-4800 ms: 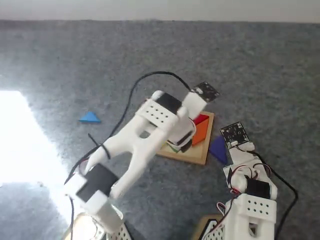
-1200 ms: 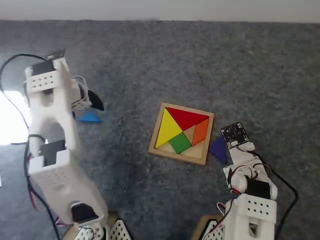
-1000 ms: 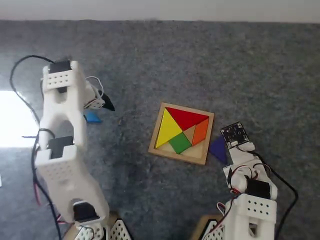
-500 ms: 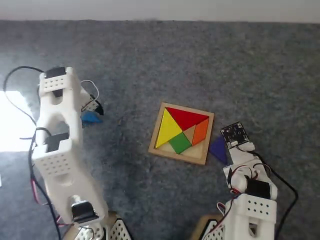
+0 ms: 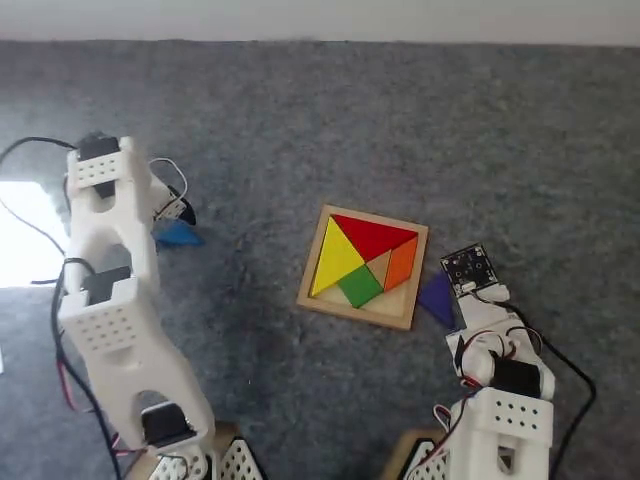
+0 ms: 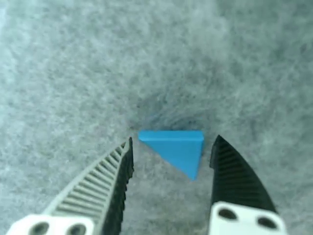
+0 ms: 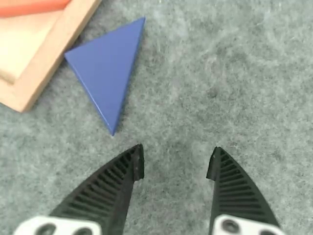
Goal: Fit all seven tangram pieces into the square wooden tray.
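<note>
Straddling the light blue triangle (image 6: 173,149), the left gripper (image 6: 173,141) stands partly open and holds nothing. The piece lies between its two fingers, with one straight edge running across the gap from finger to finger. In the high view this piece lies well apart from the wooden tray (image 5: 352,308), at its 9 o'clock. The right gripper (image 7: 176,156), also open and empty, is nearer the dark blue triangle (image 7: 108,71), just beside the tray's rim at 4 o'clock.
</note>
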You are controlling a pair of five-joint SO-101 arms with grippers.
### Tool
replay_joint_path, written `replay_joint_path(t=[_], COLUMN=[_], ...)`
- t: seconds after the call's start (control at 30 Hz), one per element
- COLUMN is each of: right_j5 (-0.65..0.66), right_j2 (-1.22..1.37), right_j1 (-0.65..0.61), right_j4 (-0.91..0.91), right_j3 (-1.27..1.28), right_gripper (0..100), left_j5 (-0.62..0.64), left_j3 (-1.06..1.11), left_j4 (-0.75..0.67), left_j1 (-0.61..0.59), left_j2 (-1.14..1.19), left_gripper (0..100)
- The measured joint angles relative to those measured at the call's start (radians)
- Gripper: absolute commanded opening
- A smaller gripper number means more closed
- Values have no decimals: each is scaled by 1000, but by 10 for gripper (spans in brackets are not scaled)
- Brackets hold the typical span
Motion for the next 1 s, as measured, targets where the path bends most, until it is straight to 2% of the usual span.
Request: replay_joint_path(t=[0.27,0.77,1.0], right_j5=[0,0,0], right_j2=[0,0,0], right_j1=[0,0,0], right_j4=[0,0,0], right_j3=[0,0,0], right_gripper=[216,216,216], left_j5=[6,6,11], left_j3=[0,-54,-112], left_j4=[-17,-14,37], left_j1=[-2,29,74], left_j2=[0,95,130], left_gripper=[190,188,190])
